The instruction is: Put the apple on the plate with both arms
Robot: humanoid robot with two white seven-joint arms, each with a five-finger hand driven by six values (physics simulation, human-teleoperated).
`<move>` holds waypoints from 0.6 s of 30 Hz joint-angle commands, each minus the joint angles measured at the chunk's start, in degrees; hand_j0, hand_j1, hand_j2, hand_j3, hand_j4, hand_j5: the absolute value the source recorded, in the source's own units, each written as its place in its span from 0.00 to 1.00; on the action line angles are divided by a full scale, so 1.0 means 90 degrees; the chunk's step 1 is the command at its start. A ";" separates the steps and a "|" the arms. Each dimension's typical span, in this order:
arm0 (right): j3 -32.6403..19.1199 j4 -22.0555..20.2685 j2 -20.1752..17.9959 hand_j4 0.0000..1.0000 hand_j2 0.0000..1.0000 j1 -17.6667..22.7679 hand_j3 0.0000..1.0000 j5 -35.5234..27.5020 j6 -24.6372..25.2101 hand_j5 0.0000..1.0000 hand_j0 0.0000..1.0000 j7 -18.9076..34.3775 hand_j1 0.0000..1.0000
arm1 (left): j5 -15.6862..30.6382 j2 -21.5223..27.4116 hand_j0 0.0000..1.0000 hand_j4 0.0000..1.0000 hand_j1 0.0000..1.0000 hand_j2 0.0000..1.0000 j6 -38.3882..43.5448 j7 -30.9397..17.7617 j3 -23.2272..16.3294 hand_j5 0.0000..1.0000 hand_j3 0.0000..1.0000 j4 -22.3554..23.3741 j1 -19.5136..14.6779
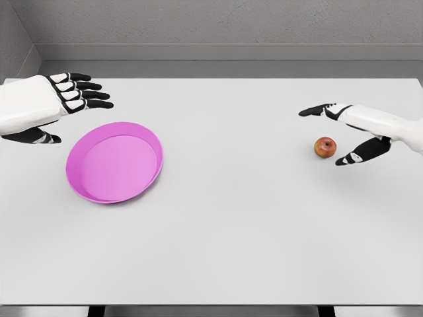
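Here the apple (324, 146) sits beside the open right robot hand (337, 135).

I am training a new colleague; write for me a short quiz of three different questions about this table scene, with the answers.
1. True or false: the apple already lies on the pink plate.
2. Which hand is closest to the apple?
A. the left hand
B. the right hand
C. both equally
3. Fill in: the plate lies on the ___ side of the table as the head camera sees it.

Key:
1. False: the apple sits on the bare table, far from the plate.
2. B: the open right hand flanks the apple without holding it.
3. left
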 commanded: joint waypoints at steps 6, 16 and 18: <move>0.0377 0.0761 0.0347 1.00 1.00 -0.0166 1.00 0.0133 0.0005 1.00 1.00 -0.0002 1.00 | 0.0039 0.0000 1.00 1.00 1.00 1.00 0.0008 0.0001 0.0005 1.00 1.00 0.0000 0.0010; 0.0426 0.1425 0.0493 1.00 1.00 -0.0342 1.00 0.0358 -0.0161 1.00 1.00 -0.0002 1.00 | 0.0039 0.0000 1.00 1.00 1.00 1.00 0.0008 0.0001 0.0024 1.00 1.00 0.0000 0.0000; 0.0435 0.1455 0.0513 1.00 1.00 -0.0352 1.00 0.0358 -0.0161 1.00 1.00 -0.0002 1.00 | 0.0039 0.0000 1.00 1.00 1.00 1.00 0.0008 0.0001 0.0024 1.00 1.00 0.0010 0.0010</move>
